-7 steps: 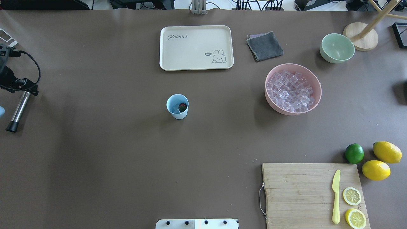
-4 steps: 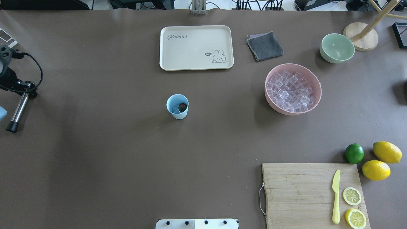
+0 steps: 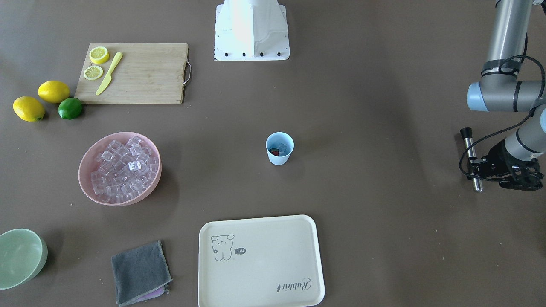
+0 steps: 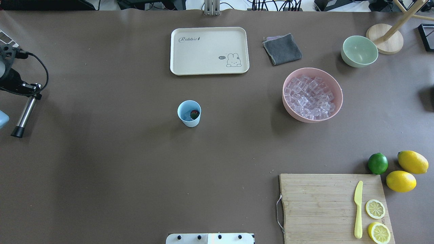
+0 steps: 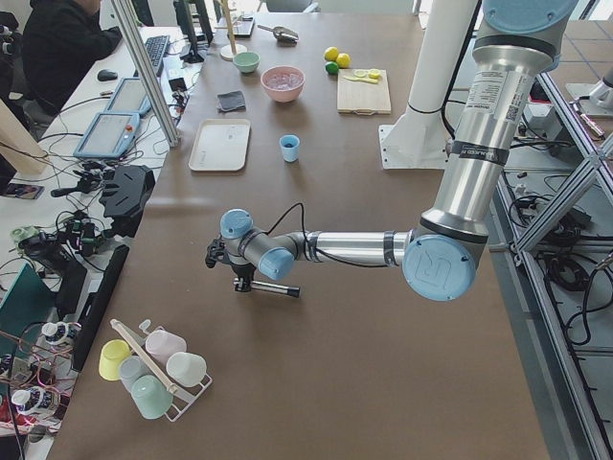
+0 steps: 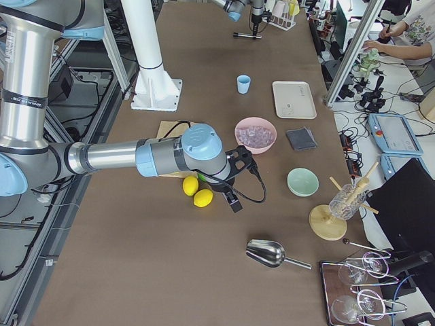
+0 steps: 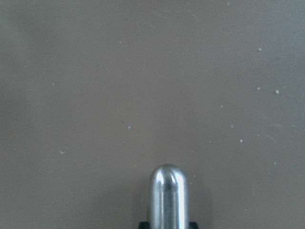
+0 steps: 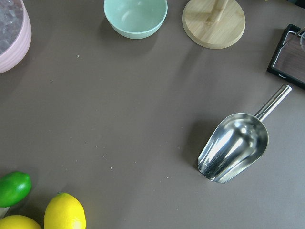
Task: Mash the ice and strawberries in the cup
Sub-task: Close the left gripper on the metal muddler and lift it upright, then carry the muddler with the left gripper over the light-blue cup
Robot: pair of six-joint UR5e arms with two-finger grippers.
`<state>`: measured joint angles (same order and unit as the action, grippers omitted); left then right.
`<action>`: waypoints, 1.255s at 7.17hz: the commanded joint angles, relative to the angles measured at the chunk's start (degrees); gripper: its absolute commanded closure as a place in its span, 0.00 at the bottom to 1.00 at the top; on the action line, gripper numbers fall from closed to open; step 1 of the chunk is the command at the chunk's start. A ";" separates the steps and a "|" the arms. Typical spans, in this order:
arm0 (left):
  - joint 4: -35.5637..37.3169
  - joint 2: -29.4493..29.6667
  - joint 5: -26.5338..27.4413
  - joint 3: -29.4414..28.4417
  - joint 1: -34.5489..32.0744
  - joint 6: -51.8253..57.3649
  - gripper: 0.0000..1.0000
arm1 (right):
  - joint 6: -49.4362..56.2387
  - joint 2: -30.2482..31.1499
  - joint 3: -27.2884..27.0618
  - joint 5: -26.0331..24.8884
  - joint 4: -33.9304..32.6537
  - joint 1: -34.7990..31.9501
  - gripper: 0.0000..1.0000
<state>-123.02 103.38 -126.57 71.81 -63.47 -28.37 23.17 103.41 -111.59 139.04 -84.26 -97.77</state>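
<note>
Presently, the cup (image 4: 189, 113) was found upright, mouth upward. A steel rod (image 4: 23, 115) was clamped by the left gripper (image 4: 31, 96), well apart from it; the right gripper (image 6: 233, 202) was empty, but whether it was open or closed could not be judged.

Mid-frame, the cup (image 4: 190, 123) is light blue; the strawberry (image 4: 194, 114) in it is red with green. At right, a pink bowl (image 4: 295, 113) holds clear, pinkish ice (image 4: 310, 96). The tray (image 4: 203, 54) up top is cream with a grey rabbit drawing. The cloth (image 4: 282, 49) is grey, the lime (image 4: 377, 163) green, the lemons (image 4: 412, 162) yellow, the table (image 4: 101, 169) brown.
</note>
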 commanded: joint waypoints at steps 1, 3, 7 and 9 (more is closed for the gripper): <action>0.49 0.85 0.35 6.44 -0.16 -4.20 1.00 | -0.06 0.04 0.57 -0.78 -0.20 -0.14 0.02; -0.29 7.16 4.38 9.38 -0.07 -9.40 1.00 | -0.14 0.30 0.32 -2.37 -0.38 -0.31 0.02; -0.64 13.06 20.50 29.84 7.62 -26.89 1.00 | -0.14 0.29 2.16 -4.40 -0.73 -1.09 0.02; -0.65 14.82 42.61 35.21 21.57 -27.18 1.00 | -0.15 1.00 2.16 -4.48 -1.34 -1.19 0.02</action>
<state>-123.75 116.67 -97.21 103.33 -49.85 -54.76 23.04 104.08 -109.45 134.54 -85.21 -98.82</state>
